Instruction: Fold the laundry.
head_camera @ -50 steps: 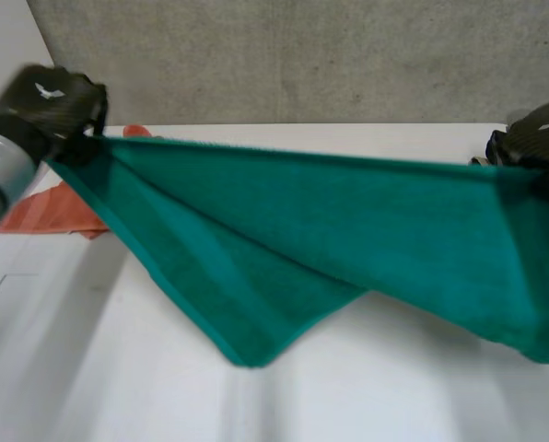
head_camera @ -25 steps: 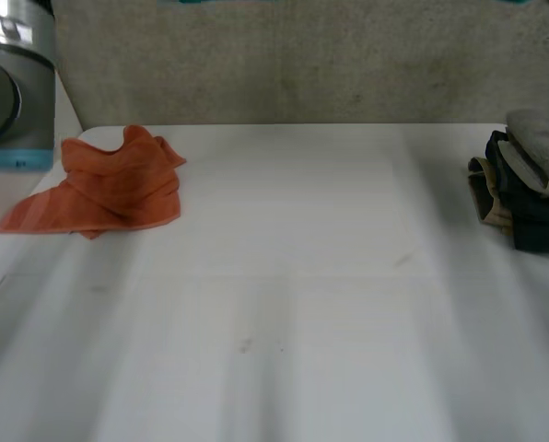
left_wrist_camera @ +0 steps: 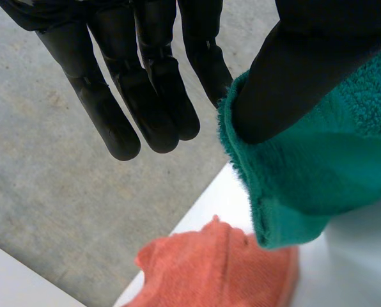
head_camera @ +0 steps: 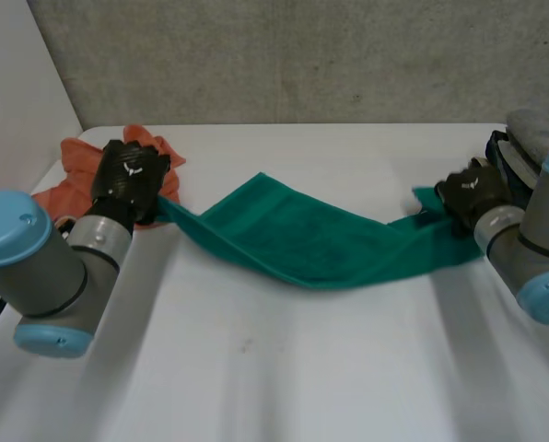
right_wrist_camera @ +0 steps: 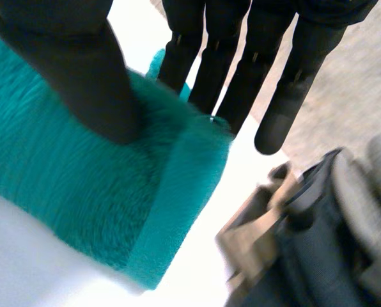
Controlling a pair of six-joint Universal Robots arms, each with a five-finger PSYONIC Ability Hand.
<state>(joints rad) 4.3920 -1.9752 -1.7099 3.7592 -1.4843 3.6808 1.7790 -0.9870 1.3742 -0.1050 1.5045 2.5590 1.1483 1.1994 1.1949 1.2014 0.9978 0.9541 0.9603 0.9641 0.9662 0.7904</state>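
The green towel (head_camera: pixel 302 239) hangs between both hands with its middle sagging onto the white desk (head_camera: pixel 284 368), so the step in hand looks like spreading it flat before the first fold. The left hand (head_camera: pixel 132 177) traps one end under its thumb, just beside the crumpled orange cloth (head_camera: pixel 75 154). Its index fingertip meets the towel's edge opposite the thumb; the other fingers are straight and clear of the towel. The right hand (head_camera: pixel 473 190) pinches the opposite end between thumb and fingers, near a stack of folded clothes (head_camera: pixel 523 138) (presumably finished pieces). Next, I judge, both ends need lowering and drawing apart until the towel lies smooth, clear of the orange cloth.
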